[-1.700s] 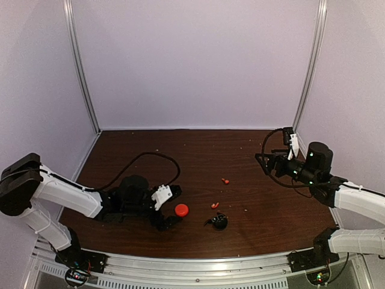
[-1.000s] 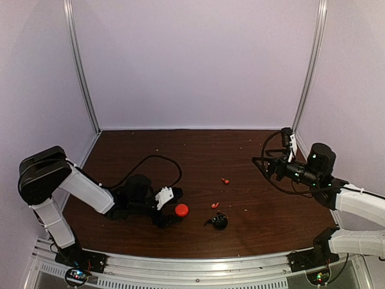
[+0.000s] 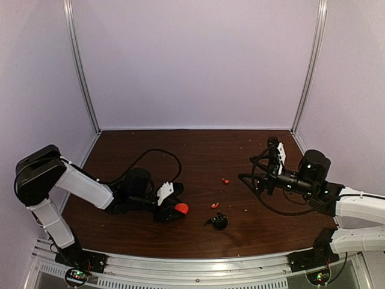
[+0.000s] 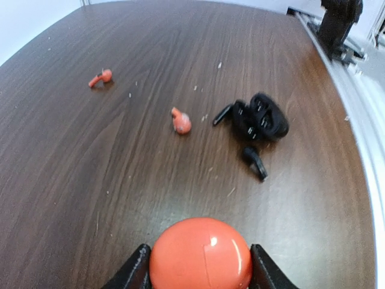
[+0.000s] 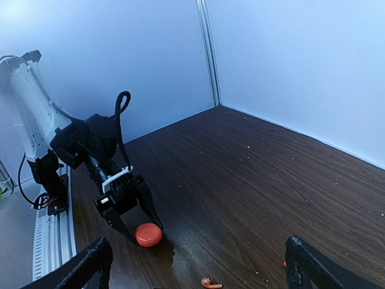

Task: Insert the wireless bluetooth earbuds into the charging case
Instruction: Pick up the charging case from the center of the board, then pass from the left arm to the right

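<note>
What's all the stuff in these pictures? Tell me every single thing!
red case: 1, red-orange, near left.
red buds: 2, red-orange, loose in the middle, apart from each other.
black case: 1, black, right of the red case.
black bud: at least 1, black, loose beside the black case.
table: 1, dark brown wood.
walls: pale, on three sides.
left hand: 1, black, closed on the red case.
right hand: 1, black, open, in the air at the right.

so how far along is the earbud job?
Done: nothing seated. In hand: left hand grips the closed round red-orange case. Left: both small red-orange earbuds lie loose on the brown table, a small black earbud beside the black case.
</note>
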